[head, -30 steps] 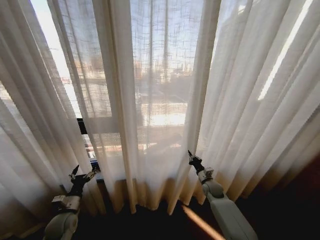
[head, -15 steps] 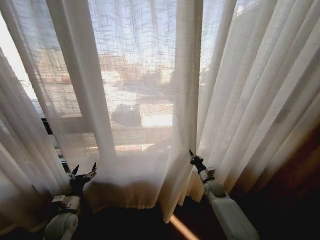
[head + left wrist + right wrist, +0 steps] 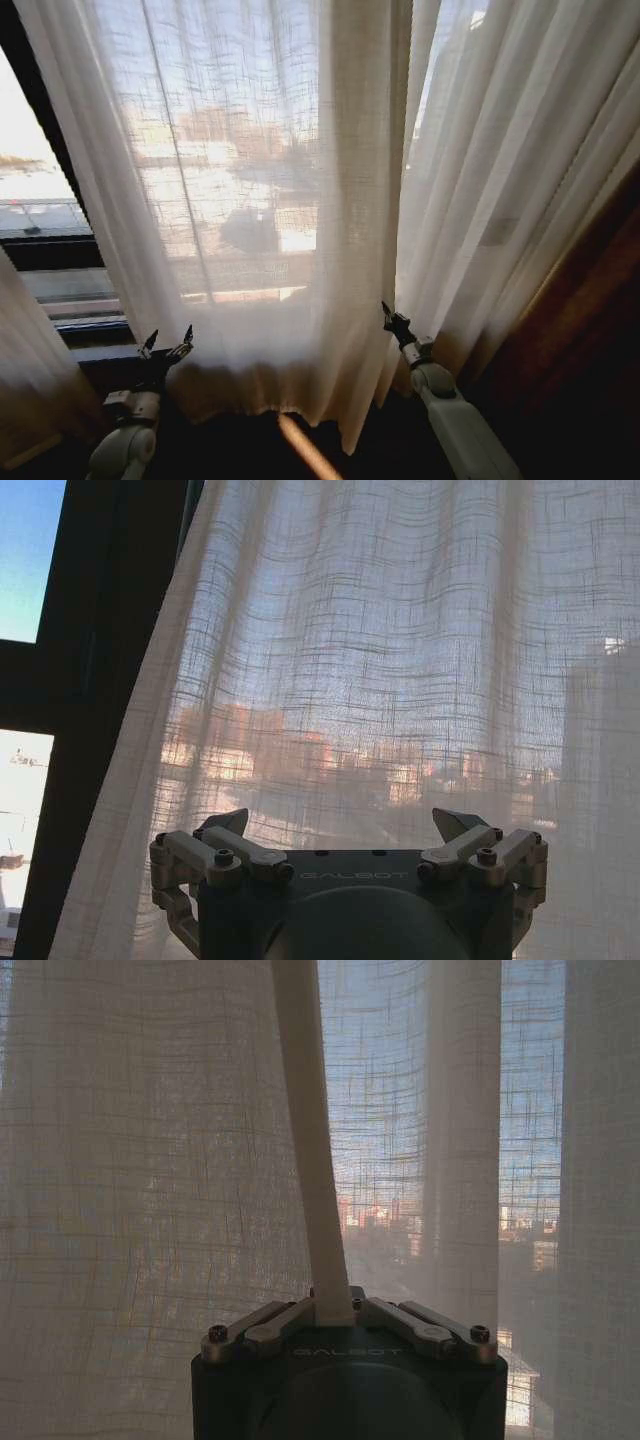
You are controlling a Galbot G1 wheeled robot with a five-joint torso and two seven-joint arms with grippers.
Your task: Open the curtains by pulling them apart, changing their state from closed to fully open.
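Observation:
The curtains hang before me as sheer cream pleated panels; one wide panel (image 3: 250,200) covers the middle and another (image 3: 500,180) falls on the right. My right gripper (image 3: 388,315) is low at the wide panel's right edge. The right wrist view shows that gripper (image 3: 333,1305) shut on a narrow folded hem (image 3: 305,1140) of the curtain. My left gripper (image 3: 170,338) is low on the left, open, just in front of the panel's lower left part. In the left wrist view its fingers (image 3: 225,825) stand apart with the curtain fabric (image 3: 400,660) beyond them, nothing between them.
A dark window frame (image 3: 40,120) and bare glass (image 3: 25,175) show to the left of the wide panel. More sheer fabric (image 3: 30,380) hangs at the lower left. A dark reddish-brown drape (image 3: 590,330) fills the right edge. The floor below is dark.
The whole view has shifted, so the camera moved. The gap left of the wide panel has grown from a narrow slit to a broad stretch of bare window. Both grippers keep their places in view.

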